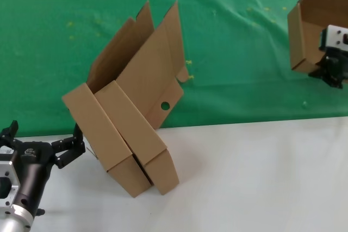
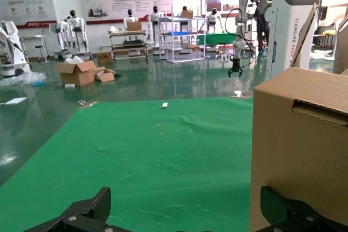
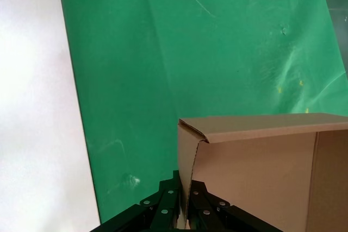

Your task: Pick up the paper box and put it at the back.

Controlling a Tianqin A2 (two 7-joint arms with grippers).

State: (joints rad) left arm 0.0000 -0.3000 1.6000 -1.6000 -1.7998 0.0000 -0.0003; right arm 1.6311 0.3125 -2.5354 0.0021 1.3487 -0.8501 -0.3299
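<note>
Two brown boxes (image 1: 128,134) lean together where the white tabletop (image 1: 261,177) meets the green cloth (image 1: 234,47), while a third paper box (image 1: 314,25) hangs above the cloth at the right, apparently being set down. The right gripper (image 1: 330,71) is clamped on that box's lower wall edge. The left gripper (image 1: 68,148) hovers spread wide beside the leaning pair, holding nothing.

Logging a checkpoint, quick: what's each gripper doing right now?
Left gripper: open, holding nothing, beside the paper boxes on the white table.
Right gripper: shut on a paper box, above the green cloth.
</note>
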